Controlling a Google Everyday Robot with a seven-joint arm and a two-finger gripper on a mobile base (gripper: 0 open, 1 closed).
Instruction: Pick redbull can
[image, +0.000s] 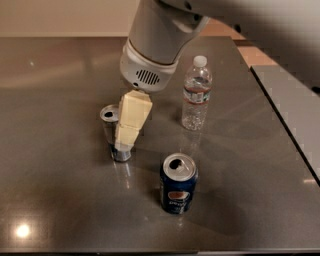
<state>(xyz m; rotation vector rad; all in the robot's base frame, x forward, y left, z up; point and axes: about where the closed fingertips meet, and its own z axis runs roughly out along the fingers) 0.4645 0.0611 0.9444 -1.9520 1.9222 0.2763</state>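
The redbull can (109, 131), slim and silver with blue near its base, stands upright on the dark grey table (55, 195), left of centre. My gripper (127, 136) hangs down from the grey-white arm (155, 45) and its cream tip covers the can's right side, reaching almost to the can's base. I cannot tell whether it touches the can. The can's open top and left side still show.
A wider dark-blue Pepsi can (178, 185) stands upright in front and to the right of the redbull can. A clear water bottle (196, 95) with a white cap stands behind and to the right. The table's right edge (285, 130) runs diagonally beside a lighter surface.
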